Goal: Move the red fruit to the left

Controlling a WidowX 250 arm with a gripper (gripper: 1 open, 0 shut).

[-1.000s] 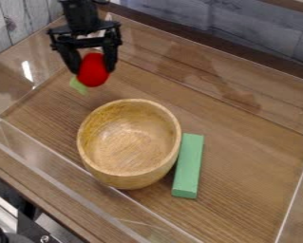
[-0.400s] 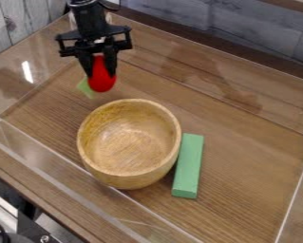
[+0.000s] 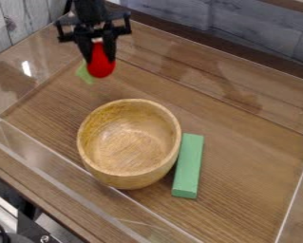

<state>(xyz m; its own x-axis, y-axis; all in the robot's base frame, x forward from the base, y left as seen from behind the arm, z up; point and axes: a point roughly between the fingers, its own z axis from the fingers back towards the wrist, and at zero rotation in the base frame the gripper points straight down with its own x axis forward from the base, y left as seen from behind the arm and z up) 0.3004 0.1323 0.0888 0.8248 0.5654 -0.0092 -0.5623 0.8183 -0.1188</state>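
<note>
Your gripper at upper left was already closed on the red fruit a second ago; now its fingers are still pinched on it and the fruit sits higher, looks lifted off the table. Pickup seems done, leftward carry remains. Arm hangs straight down over the back-left corner. Wooden bowl and green block untouched to the right.

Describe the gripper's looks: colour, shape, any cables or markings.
The gripper is black all over: a dark upright body running up out of frame, a short horizontal crossbar below it, and two thin black fingers angling down from near the bar's middle. No cables or markings can be made out at this resolution.
</note>
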